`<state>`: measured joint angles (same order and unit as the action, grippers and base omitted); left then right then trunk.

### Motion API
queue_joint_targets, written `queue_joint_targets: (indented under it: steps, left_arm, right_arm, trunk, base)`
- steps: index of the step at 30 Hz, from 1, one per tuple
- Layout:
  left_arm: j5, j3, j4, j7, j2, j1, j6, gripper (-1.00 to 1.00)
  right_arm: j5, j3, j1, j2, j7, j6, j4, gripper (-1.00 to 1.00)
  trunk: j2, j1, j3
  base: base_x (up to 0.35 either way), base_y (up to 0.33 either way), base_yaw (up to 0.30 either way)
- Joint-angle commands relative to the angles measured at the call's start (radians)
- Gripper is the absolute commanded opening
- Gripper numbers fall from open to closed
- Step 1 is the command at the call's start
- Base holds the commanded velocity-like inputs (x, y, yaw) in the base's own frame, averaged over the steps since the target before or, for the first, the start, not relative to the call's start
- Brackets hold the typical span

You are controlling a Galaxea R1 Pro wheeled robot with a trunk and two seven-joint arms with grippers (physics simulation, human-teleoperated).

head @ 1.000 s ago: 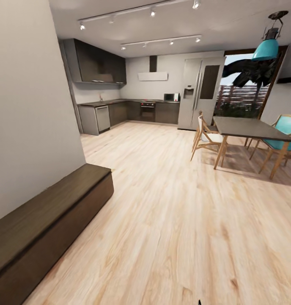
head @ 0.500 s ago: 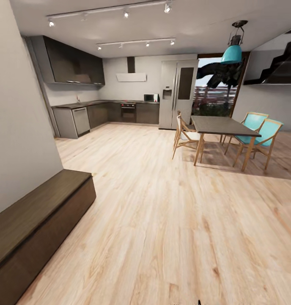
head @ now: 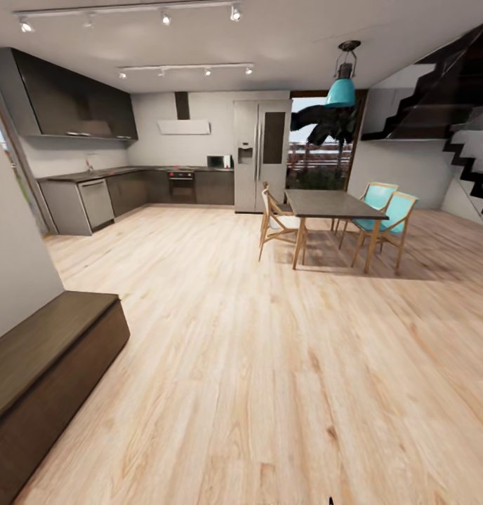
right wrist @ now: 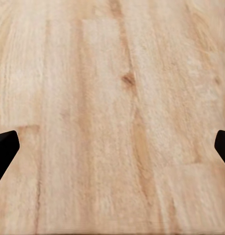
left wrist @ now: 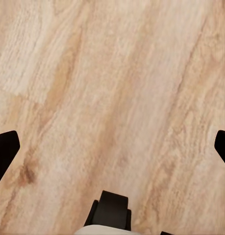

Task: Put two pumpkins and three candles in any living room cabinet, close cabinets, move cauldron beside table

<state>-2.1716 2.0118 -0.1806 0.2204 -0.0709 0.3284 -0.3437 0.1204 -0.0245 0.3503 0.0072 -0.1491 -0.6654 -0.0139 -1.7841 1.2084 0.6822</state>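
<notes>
Looking ahead from the head view, we see the cabinet [head: 52, 358] low at left, with a dining table [head: 329, 203] and fridge [head: 261, 154] beyond. Both wrist views give only floor [left wrist: 117, 98], left gripper [left wrist: 112, 147] and right gripper [right wrist: 112, 147] jaws wide apart, empty.

Cabinet [head: 45, 358] cut off at the frame's lower left, staircase [head: 466, 140] cropped at right

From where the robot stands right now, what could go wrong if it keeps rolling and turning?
1. The long dark-brown wooden cabinet sits close at the left; a turning base might clip its corner.
2. Ahead, the grey-topped dining table and wooden chairs narrow the path.
3. Both grippers, left and right, hang open over wooden floor, holding nothing.
</notes>
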Motion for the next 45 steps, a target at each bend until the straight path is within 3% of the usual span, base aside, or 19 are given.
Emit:
queue_joint_targets:
  steps: [1, 13, 32, 45]
  left_arm:
    - [-0.004, 0.008, -0.005, 0.008, -0.001, 0.001, -0.006, 1.0]
    - [-0.004, 0.009, -0.005, 0.008, -0.001, 0.001, -0.008, 1.0]
    - [-0.005, 0.009, -0.005, 0.008, -0.001, 0.001, -0.008, 1.0]
    - [-0.005, 0.01, -0.005, 0.008, 0.002, 0.001, -0.007, 1.0]
  right_arm:
    - [0.008, -0.003, 0.001, 0.0, 0.0, -0.004, -0.001, 1.0]
    - [0.008, -0.003, 0.001, 0.0, 0.0, -0.003, -0.001, 1.0]
    - [0.007, -0.004, 0.001, 0.005, 0.0, -0.009, -0.001, 1.0]
    - [0.007, -0.004, 0.001, 0.004, 0.0, -0.008, -0.001, 1.0]
  trunk:
    - [-0.001, 0.0, 0.002]
    - [-0.001, 0.0, 0.018]
    - [-0.001, 0.0, 0.025]
    - [-0.001, 0.0, 0.025]
  base:
    - [0.0, 0.0, -0.202]
    - [0.058, 0.0, -0.165]
    - [0.323, 0.0, -0.048]
    - [0.328, 0.0, -0.228]
